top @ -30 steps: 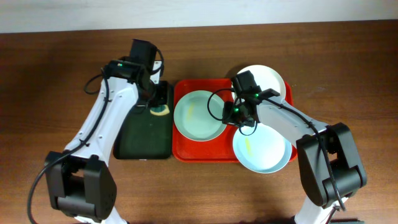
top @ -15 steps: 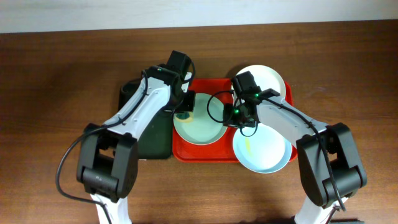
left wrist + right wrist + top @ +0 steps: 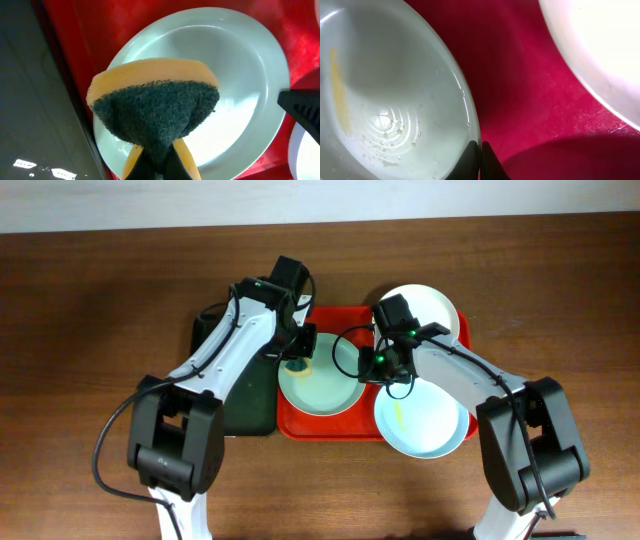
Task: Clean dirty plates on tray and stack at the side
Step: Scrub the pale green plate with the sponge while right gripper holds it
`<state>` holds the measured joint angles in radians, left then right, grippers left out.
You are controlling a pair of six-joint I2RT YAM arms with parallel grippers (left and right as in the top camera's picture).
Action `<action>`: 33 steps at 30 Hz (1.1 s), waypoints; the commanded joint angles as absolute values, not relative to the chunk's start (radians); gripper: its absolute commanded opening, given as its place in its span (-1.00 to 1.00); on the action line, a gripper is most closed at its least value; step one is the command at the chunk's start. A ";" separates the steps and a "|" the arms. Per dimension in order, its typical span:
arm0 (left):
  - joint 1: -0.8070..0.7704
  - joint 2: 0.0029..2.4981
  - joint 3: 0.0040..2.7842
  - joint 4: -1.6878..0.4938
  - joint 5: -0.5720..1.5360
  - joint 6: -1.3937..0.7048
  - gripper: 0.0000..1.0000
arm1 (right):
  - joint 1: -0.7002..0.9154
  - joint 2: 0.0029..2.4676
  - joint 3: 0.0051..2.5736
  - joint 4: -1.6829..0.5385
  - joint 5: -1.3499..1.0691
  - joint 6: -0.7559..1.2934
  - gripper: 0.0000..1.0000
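The red tray (image 3: 320,427) holds a mint-green plate (image 3: 325,380) on its left. My left gripper (image 3: 298,355) hangs over that plate's left part, shut on a yellow sponge with a dark green scouring face (image 3: 155,100). In the left wrist view the sponge fills the middle, the plate (image 3: 235,75) behind it. My right gripper (image 3: 383,365) is shut on the same plate's right rim. The right wrist view shows both fingers pinching the rim (image 3: 480,150), with a yellow smear and water drops on the plate (image 3: 395,75). A second mint plate (image 3: 425,425) lies at the tray's front right, and a white plate (image 3: 435,305) at its back right.
A dark green tray (image 3: 255,405) lies right against the red tray's left side, partly under my left arm. Brown wooden tabletop (image 3: 90,330) surrounds both trays. The white plate (image 3: 600,40) sits close to my right gripper.
My left arm has swung right from the dark green tray, carrying the sponge over the mint plate. The right arm has not moved.
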<state>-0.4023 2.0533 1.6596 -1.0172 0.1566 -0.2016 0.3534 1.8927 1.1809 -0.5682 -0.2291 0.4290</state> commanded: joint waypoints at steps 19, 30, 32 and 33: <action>-0.422 2.243 1.724 -1.048 0.507 -0.121 -1.00 | 0.361 1.897 1.179 -0.565 -0.216 0.419 -0.92; -0.440 2.117 1.761 -1.071 0.170 -0.191 -1.00 | 0.361 1.897 1.179 -0.565 -0.216 0.419 -0.92; -0.453 2.123 1.751 -1.070 0.087 -0.232 -1.00 | 0.361 1.897 1.179 -0.566 -0.216 0.419 -0.92; -0.457 2.128 1.749 -1.070 0.052 -0.250 -1.00 | 0.361 1.897 1.179 -0.566 -0.216 0.419 -0.92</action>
